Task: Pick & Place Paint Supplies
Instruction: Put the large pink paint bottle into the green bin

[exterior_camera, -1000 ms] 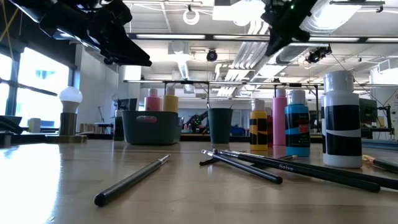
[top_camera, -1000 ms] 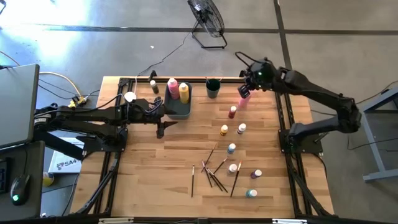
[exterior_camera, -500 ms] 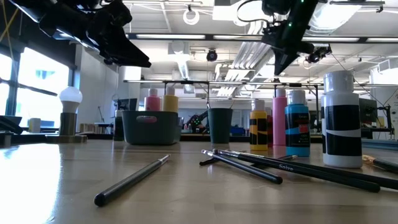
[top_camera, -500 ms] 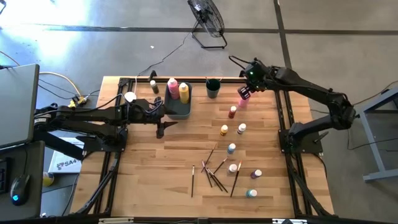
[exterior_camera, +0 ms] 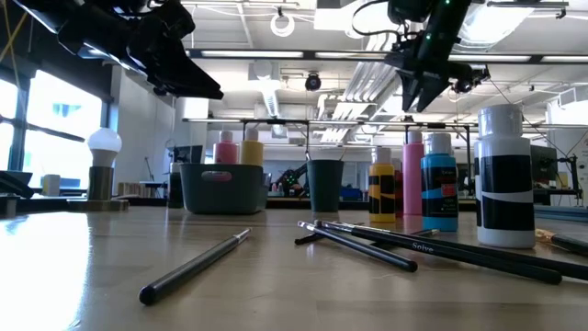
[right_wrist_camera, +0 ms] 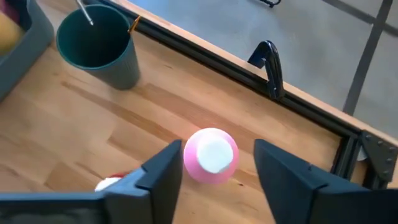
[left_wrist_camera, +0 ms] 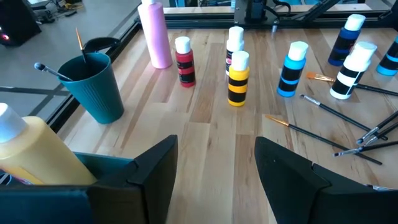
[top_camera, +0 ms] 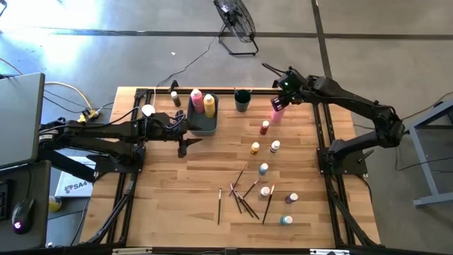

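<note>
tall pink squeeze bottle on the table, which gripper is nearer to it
Right. The right gripper hangs directly above the tall pink squeeze bottle, jaws open either side of its cap. The left gripper hovers far across the table, beside the grey bin.

The wooden desk [top_camera: 177, 191] carries a grey bin [top_camera: 202, 122], a teal cup [top_camera: 242, 100], a tall pink bottle [top_camera: 276, 113], scattered small white-capped paint bottles [top_camera: 263, 168], several dark-handled brushes [top_camera: 244, 198], and a white knob [top_camera: 147, 110].

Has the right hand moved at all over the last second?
Yes. In the low view the right hand has come down slightly and now sits over the pink bottle, fingers spread.
</note>
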### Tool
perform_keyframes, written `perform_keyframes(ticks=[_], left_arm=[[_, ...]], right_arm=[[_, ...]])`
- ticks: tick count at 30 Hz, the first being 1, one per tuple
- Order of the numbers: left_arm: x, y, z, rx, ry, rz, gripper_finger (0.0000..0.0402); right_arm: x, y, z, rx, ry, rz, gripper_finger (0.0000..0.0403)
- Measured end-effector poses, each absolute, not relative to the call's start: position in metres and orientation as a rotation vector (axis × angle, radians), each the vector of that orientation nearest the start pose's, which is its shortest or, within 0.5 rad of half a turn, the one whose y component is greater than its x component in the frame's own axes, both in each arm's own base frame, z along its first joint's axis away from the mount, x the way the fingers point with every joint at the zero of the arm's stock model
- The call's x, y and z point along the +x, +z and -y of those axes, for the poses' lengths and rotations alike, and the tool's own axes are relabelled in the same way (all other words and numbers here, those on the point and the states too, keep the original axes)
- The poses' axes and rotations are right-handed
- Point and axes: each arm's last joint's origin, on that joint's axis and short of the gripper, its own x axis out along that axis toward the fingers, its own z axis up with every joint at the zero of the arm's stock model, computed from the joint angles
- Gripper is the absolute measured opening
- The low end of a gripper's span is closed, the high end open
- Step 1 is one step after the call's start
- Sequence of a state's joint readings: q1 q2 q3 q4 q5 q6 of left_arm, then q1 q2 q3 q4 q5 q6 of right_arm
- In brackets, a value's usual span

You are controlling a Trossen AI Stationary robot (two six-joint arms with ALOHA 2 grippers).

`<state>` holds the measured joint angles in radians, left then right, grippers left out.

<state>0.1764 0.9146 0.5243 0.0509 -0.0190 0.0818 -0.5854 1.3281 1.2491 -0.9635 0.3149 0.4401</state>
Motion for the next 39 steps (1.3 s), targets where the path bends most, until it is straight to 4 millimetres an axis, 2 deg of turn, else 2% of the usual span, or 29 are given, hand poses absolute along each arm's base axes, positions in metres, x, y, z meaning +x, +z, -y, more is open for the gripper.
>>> perform_keyframes(ticks=[4,7,15,24,31,39], left_arm=[[0.196,0.243,-0.036,0.054,0.180,-0.346,0.0211],[0.196,0.243,-0.036,0.054,0.180,-0.346,0.0211],[0.196,0.243,-0.036,0.054,0.179,-0.347,0.0211],[0.196,0.243,-0.036,0.054,0.179,-0.347,0.0211],[0.196,0.243,-0.036,0.053,0.179,-0.347,0.0211],[0.196,0.243,-0.036,0.053,0.180,-0.347,0.0211]], right_arm=[[0.206,0.318,0.147,0.550,-1.060,-0.859,0.0228],[0.206,0.315,0.147,0.570,-1.071,-0.850,0.0237],[0.207,0.291,0.148,0.571,-1.074,-0.866,0.0232],[0.206,0.273,0.152,0.559,-1.095,-0.852,0.0231],[0.202,0.263,0.158,0.583,-1.104,-0.837,0.0231],[0.203,0.262,0.159,0.590,-1.097,-0.838,0.0231]])
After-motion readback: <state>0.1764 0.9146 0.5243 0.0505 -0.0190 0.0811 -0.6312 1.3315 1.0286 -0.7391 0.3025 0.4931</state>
